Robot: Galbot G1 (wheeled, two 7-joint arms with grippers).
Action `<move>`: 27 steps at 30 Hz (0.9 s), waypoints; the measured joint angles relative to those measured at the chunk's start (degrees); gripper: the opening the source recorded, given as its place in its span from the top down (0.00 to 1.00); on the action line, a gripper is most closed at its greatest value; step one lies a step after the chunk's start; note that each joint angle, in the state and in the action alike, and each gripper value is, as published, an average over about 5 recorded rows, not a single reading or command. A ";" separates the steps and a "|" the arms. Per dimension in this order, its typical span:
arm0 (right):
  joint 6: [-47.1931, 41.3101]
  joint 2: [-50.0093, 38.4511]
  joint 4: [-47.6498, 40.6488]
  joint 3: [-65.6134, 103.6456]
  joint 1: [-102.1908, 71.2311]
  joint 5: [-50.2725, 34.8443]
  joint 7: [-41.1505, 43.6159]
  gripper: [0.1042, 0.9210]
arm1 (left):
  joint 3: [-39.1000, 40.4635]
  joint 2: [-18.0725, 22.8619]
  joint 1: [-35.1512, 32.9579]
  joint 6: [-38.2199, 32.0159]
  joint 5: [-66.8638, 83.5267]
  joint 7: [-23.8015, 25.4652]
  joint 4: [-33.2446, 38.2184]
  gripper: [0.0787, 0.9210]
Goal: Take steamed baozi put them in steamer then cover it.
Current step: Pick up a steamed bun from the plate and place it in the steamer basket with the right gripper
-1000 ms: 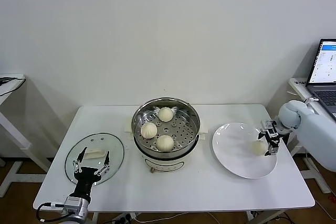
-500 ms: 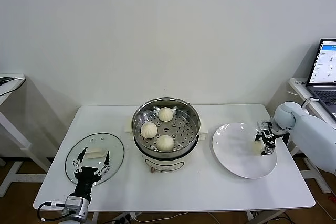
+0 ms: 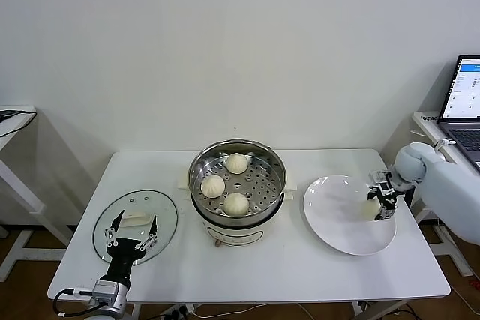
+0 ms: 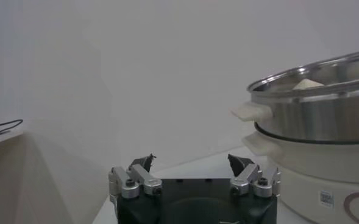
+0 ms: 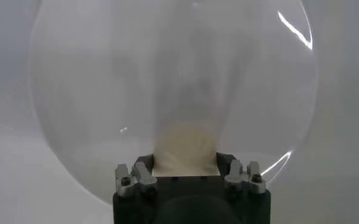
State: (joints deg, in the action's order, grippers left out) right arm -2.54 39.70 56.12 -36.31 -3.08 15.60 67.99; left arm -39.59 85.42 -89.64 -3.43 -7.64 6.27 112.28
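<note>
At the near left edge of the white table (image 3: 300, 267) the left gripper (image 3: 129, 237) waits with its jaws wide apart and nothing between them, its fingertips over the middle of the cover (image 3: 136, 224), the clear glass lid lying flat on the table with its white handle up; further in, at the table's middle, stands the steamer (image 3: 237, 185), its steel pot uncovered on the white base, and three steamed baozi (image 3: 236, 203) sit apart from one another on the perforated tray inside; to the right of the steamer lies a white plate (image 3: 339, 222), and over its far right part the right gripper (image 3: 382, 204) has its jaws clamped on the fourth baozi (image 5: 185, 150), which the right wrist view shows wedged between the fingers above the plate; beyond the table's right end a laptop (image 3: 465, 103) stands open on a side table.
</note>
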 measured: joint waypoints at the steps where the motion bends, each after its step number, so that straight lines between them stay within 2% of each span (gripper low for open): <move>1: -0.35 -0.53 0.62 -0.88 0.82 -0.93 0.15 0.28 | 0.04 0.02 0.01 0.00 -0.02 0.00 0.00 0.12; 15: -8.50 -7.82 15.95 -22.61 23.02 -19.28 0.32 0.27 | 0.40 -0.54 0.09 -0.15 -0.04 0.30 -0.38 0.12; 27: -16.27 -2.28 26.42 -44.43 46.61 -38.31 -2.19 0.25 | -0.31 -1.64 0.59 -0.28 1.06 1.13 -0.50 0.12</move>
State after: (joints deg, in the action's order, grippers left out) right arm -18.81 37.41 82.54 -80.74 43.52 -22.71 65.80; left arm -39.90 83.78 -89.05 -3.71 -6.59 7.40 111.78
